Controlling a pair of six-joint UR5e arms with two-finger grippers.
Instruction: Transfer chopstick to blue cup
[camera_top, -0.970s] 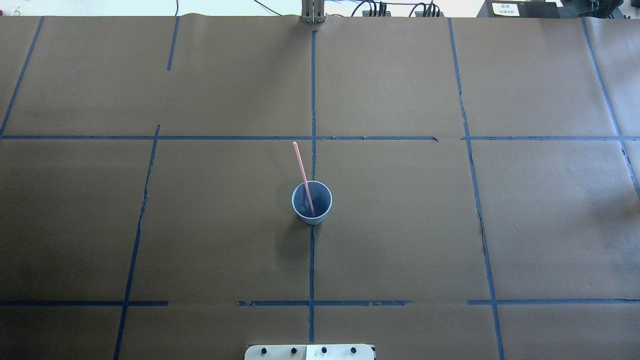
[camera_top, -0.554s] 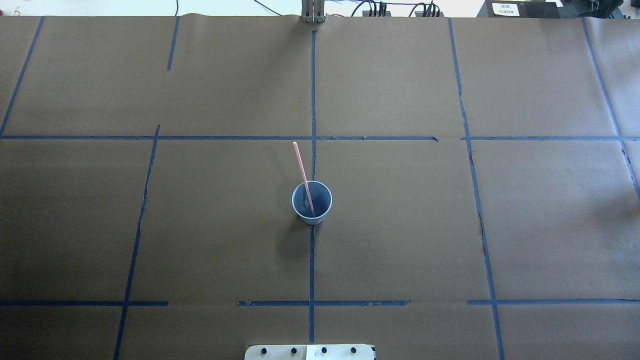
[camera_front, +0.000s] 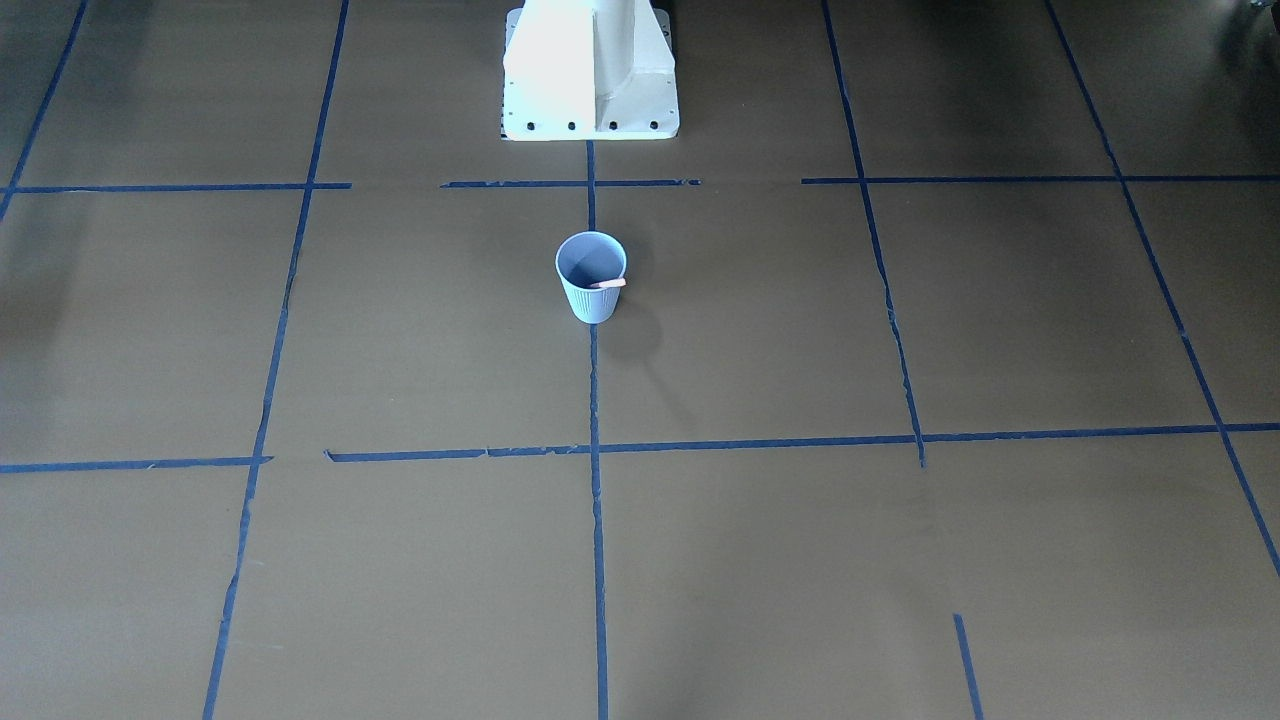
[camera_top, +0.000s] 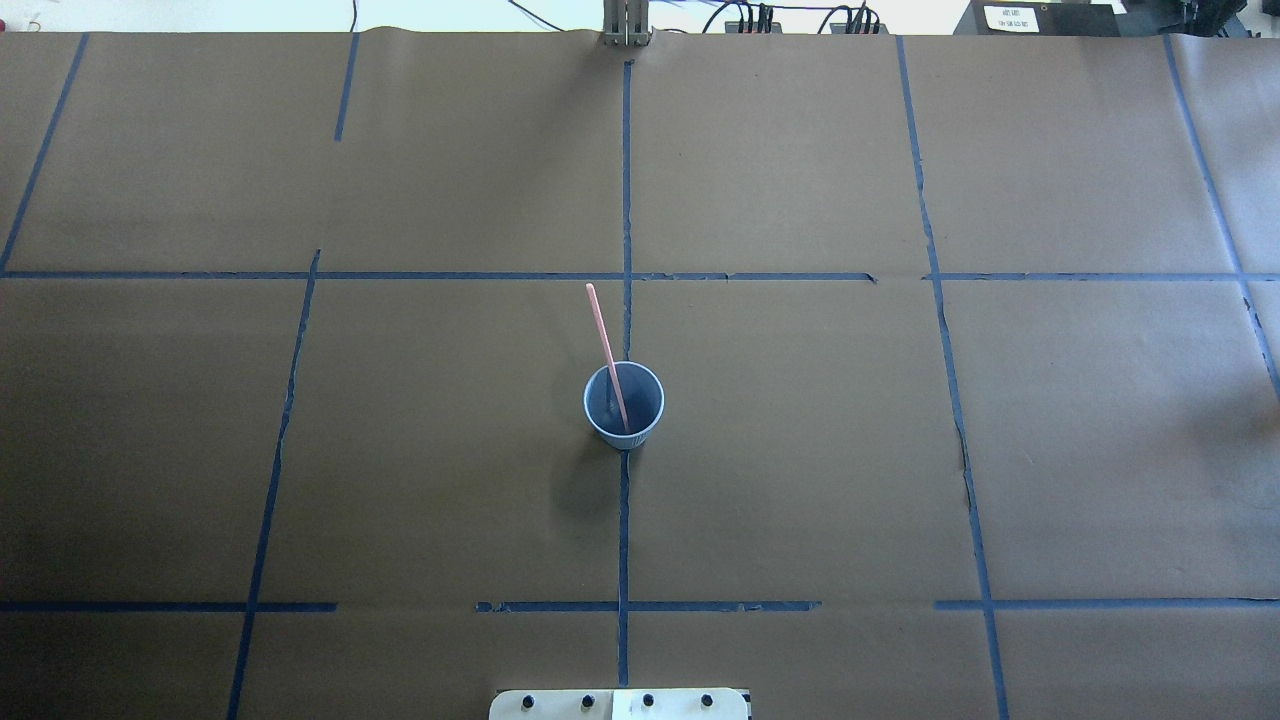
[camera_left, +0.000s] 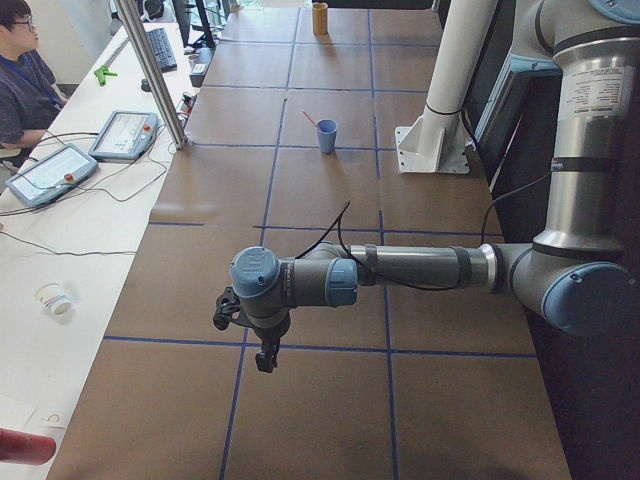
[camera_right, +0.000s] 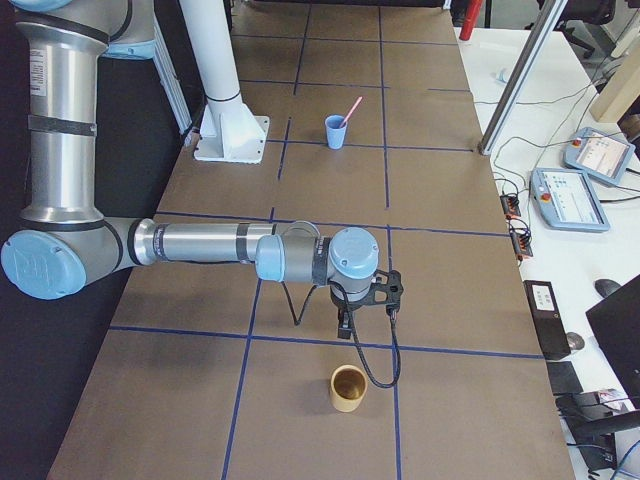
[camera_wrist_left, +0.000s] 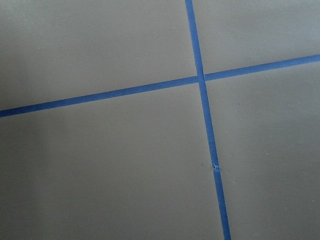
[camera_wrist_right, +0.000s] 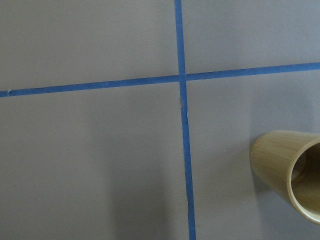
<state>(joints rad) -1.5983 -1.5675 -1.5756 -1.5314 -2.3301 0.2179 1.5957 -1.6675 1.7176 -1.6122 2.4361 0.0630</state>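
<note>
The pale-blue ribbed cup (camera_top: 623, 412) stands upright near the table's middle. One salmon-pink chopstick (camera_top: 605, 340) stands in it and leans on the far rim, sticking out well above it. The cup also shows in the front view (camera_front: 590, 295), the left view (camera_left: 327, 137) and the right view (camera_right: 336, 133). My left gripper (camera_left: 263, 350) hangs over bare table far from the cup, seen only in the left view; I cannot tell its state. My right gripper (camera_right: 345, 322) hangs beside a bamboo cup, seen only in the right view; I cannot tell its state.
An empty tan bamboo cup (camera_right: 349, 388) stands upright at the table's right end, just beyond my right gripper; it also shows in the right wrist view (camera_wrist_right: 287, 170). The white robot base (camera_front: 590, 70) stands on the near side of the blue cup. An operator (camera_left: 22, 75) sits beside the table with pendants.
</note>
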